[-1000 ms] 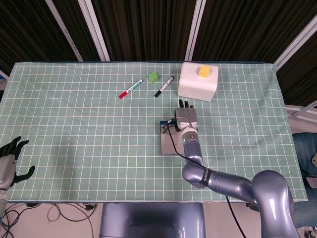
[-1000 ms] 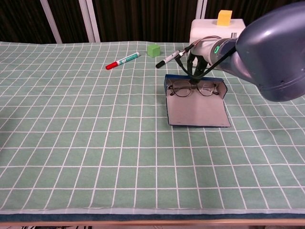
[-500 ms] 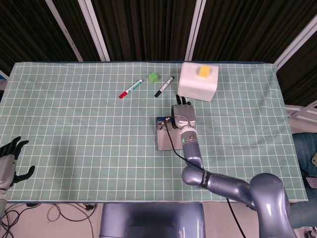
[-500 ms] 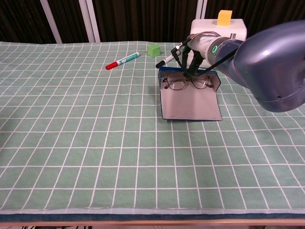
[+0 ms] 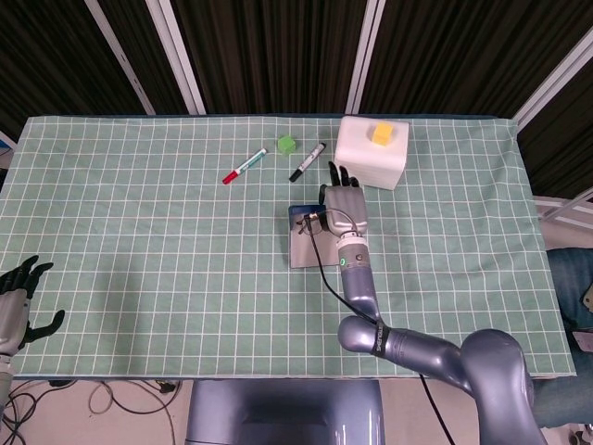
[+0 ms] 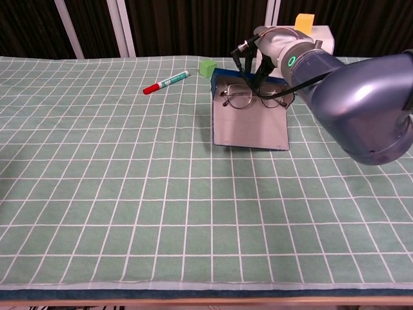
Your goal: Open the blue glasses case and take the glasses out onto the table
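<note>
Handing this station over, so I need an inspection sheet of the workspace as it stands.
Surface: green checked tablecloth, flat.
Job's things: blue glasses case open, tilted, at the right hand; thin-framed glasses at its far end, not yet on the cloth.
Clutter: red-capped marker, black marker, green cube, white box carrying a yellow block.
Hands: right hand over the glasses, grip unclear; left hand over the table's left end, fingers spread.
Cables: black cable along the right forearm.
Surroundings: dark slatted wall.
</note>
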You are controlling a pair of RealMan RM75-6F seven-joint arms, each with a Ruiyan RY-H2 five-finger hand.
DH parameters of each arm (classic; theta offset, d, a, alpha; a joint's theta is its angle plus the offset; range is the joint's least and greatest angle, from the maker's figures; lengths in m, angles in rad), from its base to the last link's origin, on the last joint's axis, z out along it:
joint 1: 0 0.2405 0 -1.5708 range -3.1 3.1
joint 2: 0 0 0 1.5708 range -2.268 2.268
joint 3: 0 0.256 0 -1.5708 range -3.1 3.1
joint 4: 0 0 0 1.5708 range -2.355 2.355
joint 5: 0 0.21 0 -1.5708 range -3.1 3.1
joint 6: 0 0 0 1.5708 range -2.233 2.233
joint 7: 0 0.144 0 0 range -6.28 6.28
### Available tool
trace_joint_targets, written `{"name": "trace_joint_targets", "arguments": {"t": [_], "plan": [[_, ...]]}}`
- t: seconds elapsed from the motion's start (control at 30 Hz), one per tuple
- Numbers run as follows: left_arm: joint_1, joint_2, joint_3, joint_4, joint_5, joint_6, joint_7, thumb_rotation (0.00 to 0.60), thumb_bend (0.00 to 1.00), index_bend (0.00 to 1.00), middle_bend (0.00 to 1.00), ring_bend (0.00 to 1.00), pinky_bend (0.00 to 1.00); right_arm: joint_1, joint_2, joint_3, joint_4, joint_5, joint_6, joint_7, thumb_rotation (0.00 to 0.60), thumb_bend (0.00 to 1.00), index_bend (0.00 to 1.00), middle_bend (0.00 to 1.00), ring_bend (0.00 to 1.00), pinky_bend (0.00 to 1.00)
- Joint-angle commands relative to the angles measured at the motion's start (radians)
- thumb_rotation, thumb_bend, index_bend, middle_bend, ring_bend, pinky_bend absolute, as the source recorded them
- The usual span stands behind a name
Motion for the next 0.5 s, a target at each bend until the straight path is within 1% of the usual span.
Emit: {"name": "trace_joint_targets", "arguments": {"t": [0.03, 0.17, 0.37, 0.5], "plan": [[0.000, 0.000, 0.000, 0.000, 0.000, 0.000, 0.000, 0.600, 0.32, 0.14, 0.00, 0.00, 0.00, -0.007, -0.020, -0.005, 0.022, -0.031, 0.025, 0.000, 0.600, 0.47, 0.57, 0.04, 0.00, 0.19], [0.000, 0.000, -0.001, -0.001, -0.002, 0.000, 0.000, 0.600, 0.32, 0.14, 0.00, 0.00, 0.00, -0.010, -0.031, -0.008, 0.034, -0.035, 0.030, -0.027, 0.600, 0.47, 0.58, 0.04, 0.00, 0.19], [0.000, 0.001, -0.001, -0.001, -0.005, -0.001, 0.001, 0.600, 0.32, 0.14, 0.00, 0.00, 0.00, -0.003, -0.060, -0.026, 0.073, -0.058, 0.050, -0.108, 0.600, 0.46, 0.58, 0.04, 0.00, 0.19], [0.000, 0.001, -0.001, -0.001, -0.006, -0.001, 0.001, 0.600, 0.32, 0.14, 0.00, 0.00, 0.00, 0.001, -0.088, -0.022, 0.105, -0.063, 0.054, -0.138, 0.600, 0.46, 0.58, 0.04, 0.00, 0.19]]}}
